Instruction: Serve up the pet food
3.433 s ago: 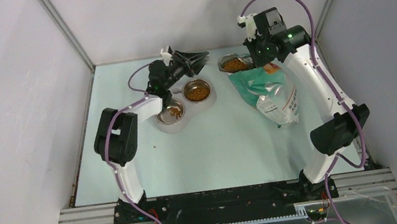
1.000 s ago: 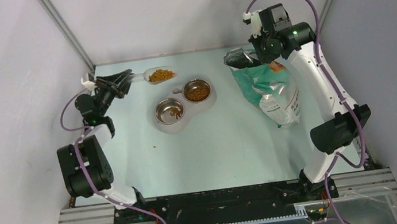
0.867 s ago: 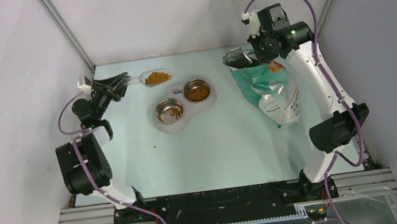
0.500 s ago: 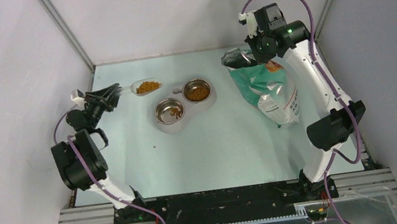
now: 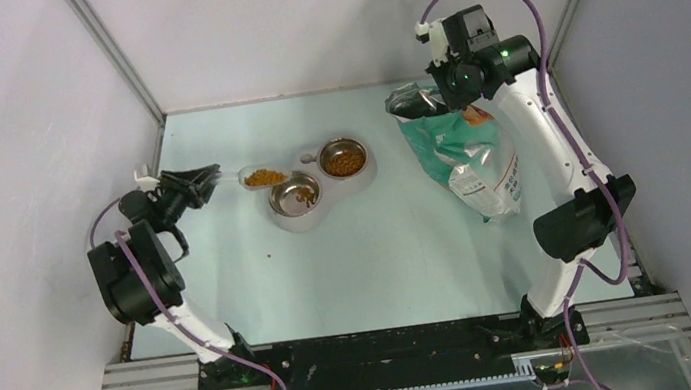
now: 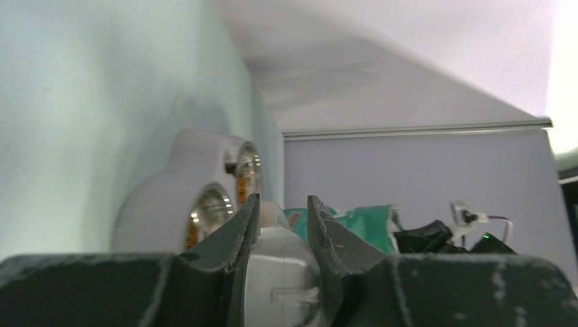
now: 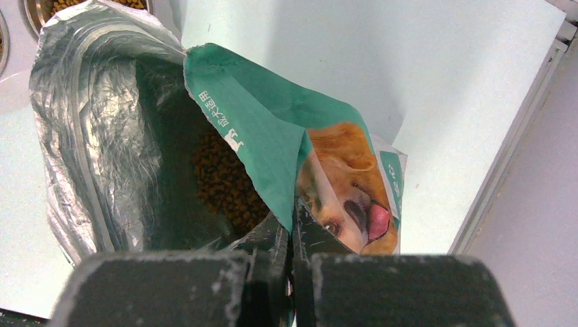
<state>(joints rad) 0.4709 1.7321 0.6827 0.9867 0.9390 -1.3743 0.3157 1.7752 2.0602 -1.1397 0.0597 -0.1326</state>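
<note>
My left jaws pinch the scoop [image 5: 240, 177], pet food [image 5: 266, 177] just beside the left bowl [image 5: 296, 194] rim; my right jaws pinch the bag [image 5: 462, 149] edge; open table [image 5: 371, 262] nearer me.

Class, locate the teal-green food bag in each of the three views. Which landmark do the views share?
Top external: food bag lies right of centre.
Left wrist: bag is a small teal strip, lower middle.
Right wrist: bag fills most of the frame, mouth open.
Shared landmark: bowl stand, left of the bag throughout.
</note>
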